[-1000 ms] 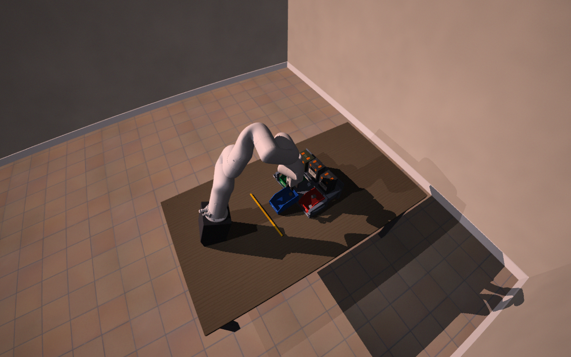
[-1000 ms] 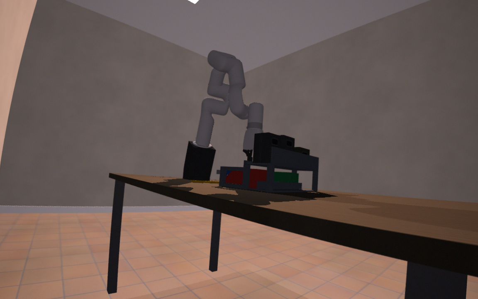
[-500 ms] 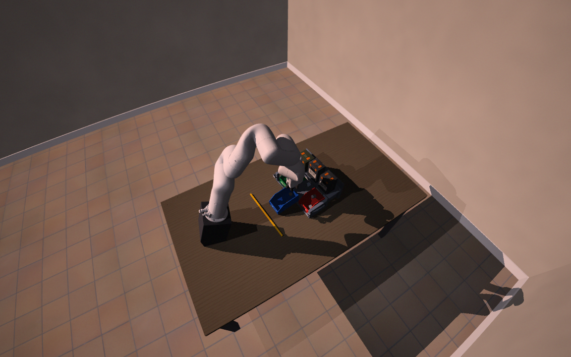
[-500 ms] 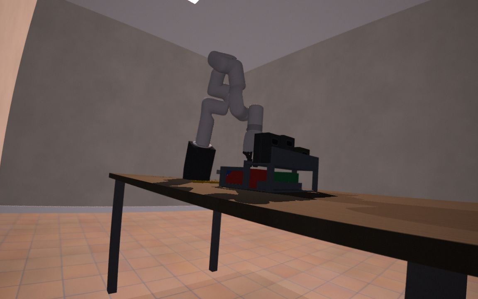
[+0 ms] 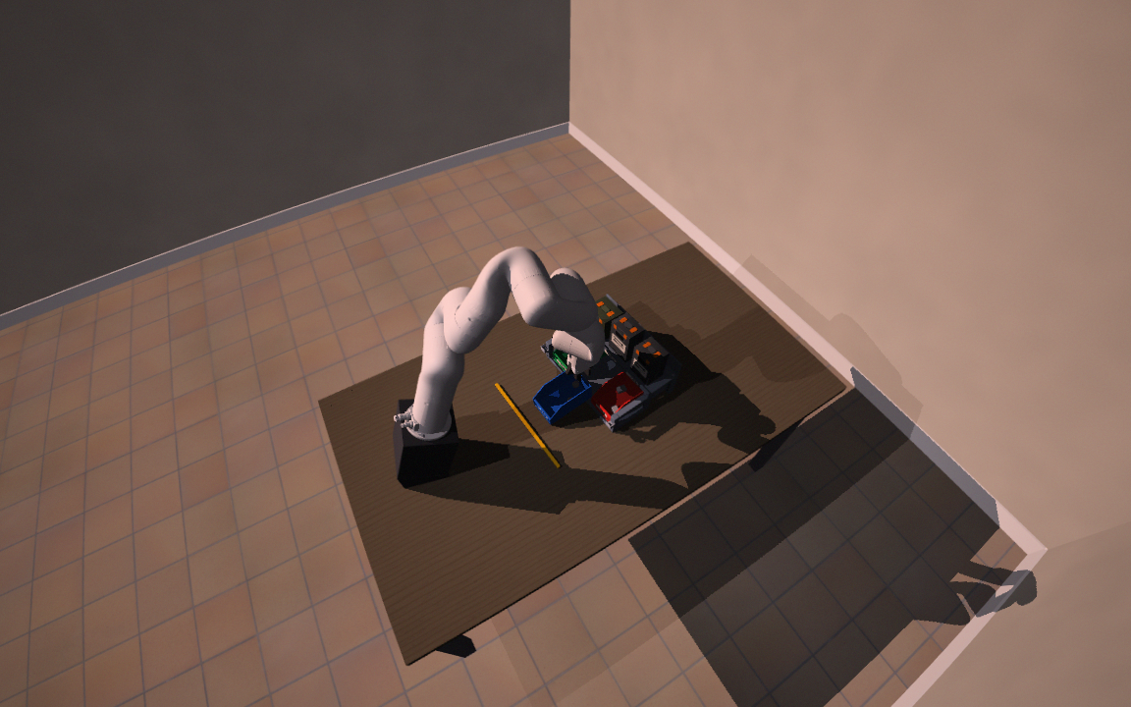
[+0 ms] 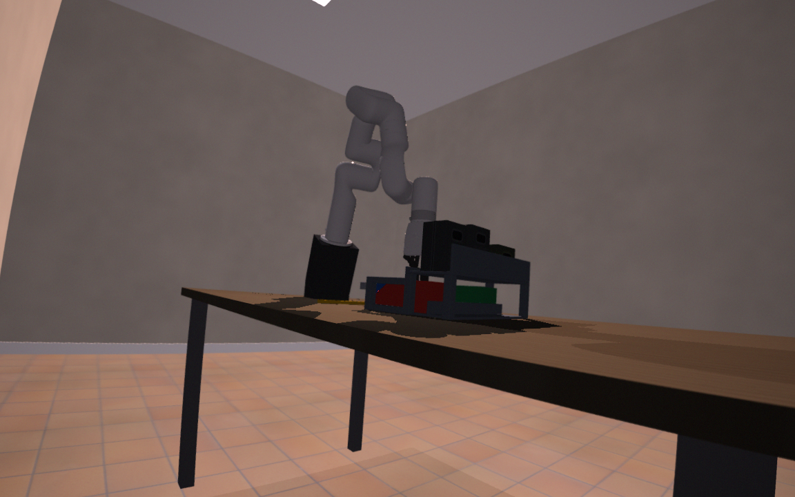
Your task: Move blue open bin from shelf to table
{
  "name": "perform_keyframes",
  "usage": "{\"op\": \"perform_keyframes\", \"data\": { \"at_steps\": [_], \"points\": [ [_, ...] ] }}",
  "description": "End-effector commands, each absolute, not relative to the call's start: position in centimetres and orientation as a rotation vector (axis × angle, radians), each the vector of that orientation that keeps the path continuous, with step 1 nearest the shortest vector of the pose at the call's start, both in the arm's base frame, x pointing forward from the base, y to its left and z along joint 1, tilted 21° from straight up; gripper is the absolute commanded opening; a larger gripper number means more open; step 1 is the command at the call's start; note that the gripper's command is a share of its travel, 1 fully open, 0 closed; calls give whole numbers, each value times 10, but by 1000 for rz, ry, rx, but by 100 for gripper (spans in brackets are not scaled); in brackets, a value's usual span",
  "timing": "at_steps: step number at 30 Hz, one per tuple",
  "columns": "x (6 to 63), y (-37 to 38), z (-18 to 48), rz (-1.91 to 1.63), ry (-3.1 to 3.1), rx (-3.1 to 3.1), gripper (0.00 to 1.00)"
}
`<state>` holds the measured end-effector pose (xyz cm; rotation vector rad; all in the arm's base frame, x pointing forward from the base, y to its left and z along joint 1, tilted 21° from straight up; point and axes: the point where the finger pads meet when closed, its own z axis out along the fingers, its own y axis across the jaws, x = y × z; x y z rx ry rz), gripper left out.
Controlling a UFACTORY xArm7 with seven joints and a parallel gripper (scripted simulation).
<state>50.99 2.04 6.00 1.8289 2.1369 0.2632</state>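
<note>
The blue open bin stands at the front left of the low shelf, sticking out further toward the table than the red bin beside it. Only a sliver of blue shows in the exterior view. My gripper points down at the blue bin's rear edge, just in front of the shelf's upper level. In the exterior view the gripper hangs right above the shelf's lower frame. Its fingers stand a little apart, and I see nothing clamped between them. Whether they straddle the bin's wall is too small to tell.
A green bin sits on the lower level behind my wrist. Three black bins with orange parts stand on the upper level. A thin yellow strip lies on the table between the shelf and the robot base.
</note>
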Motion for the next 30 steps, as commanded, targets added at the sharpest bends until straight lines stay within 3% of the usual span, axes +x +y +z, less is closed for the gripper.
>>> {"op": "perform_keyframes", "data": {
  "at_steps": [1,30],
  "points": [
    [511,21,61,266,2135,1827,33],
    [517,19,43,266,2135,1827,33]
  ]
}}
